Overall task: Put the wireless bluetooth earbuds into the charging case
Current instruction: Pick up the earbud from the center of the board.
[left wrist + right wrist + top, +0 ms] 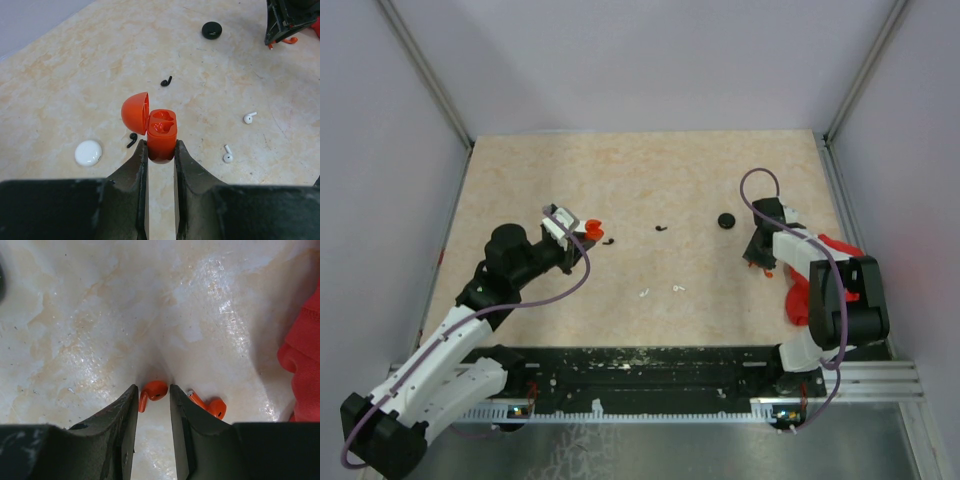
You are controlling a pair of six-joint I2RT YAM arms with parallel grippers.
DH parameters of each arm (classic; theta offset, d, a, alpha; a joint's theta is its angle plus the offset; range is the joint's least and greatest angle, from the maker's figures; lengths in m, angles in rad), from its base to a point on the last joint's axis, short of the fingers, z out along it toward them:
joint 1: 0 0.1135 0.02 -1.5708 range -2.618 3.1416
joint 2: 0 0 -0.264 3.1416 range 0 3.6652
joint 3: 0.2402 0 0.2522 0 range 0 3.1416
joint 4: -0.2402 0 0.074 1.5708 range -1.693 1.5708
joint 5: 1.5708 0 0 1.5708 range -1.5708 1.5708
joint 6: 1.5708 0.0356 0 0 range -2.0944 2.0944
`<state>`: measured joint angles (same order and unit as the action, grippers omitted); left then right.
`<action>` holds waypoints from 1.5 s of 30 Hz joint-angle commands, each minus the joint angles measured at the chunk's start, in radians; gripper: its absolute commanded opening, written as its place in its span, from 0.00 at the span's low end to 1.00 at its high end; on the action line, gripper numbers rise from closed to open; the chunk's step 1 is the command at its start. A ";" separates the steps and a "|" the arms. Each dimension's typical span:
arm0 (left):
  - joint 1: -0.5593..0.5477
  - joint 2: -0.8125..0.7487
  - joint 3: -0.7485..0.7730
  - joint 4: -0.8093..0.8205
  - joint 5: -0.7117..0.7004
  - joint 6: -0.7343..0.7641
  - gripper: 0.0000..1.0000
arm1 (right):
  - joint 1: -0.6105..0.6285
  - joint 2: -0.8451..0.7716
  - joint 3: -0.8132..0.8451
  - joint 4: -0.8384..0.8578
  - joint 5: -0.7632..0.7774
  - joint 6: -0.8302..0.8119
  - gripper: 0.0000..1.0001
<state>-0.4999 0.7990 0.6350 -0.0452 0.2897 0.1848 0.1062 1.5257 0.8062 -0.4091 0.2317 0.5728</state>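
Left arm [450, 350]: stretched diagonally forward from its base, wrist raised.
Left end effector [160, 150]: fingers clamped on the orange charging case [162, 132].
Right arm [835, 295]: folded close above its base.
Right end effector [151, 391]: pointing down, fingers narrowly apart either side of an orange earbud [156, 389]; grip unclear.

— Left side?
— Your left gripper [576, 228] holds an orange case [593, 229] at its tip, left of the table's [620, 170] middle. One black earbud [609, 241] lies just beside the case, another earbud [661, 227] farther right.
— Right side?
— Your right gripper [761, 265] hangs low near a round black case [726, 221], red cloth [798, 298] by that arm. Two white earbuds [644, 293] [678, 289] lie nearer you, between the arms.
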 commanded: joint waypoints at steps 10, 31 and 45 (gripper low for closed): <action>0.014 0.009 -0.006 0.037 0.089 0.011 0.01 | 0.013 -0.003 0.048 0.023 -0.010 -0.056 0.17; 0.015 0.122 -0.133 0.528 0.301 -0.288 0.01 | 0.303 -0.336 0.002 0.347 -0.256 -0.242 0.17; 0.005 0.246 -0.180 0.892 0.374 -0.424 0.01 | 0.420 -0.542 -0.086 0.701 -0.516 -0.317 0.17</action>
<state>-0.4911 1.0256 0.4767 0.6651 0.6186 -0.1799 0.4938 1.0260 0.7227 0.1158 -0.1707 0.2966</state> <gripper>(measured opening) 0.226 0.185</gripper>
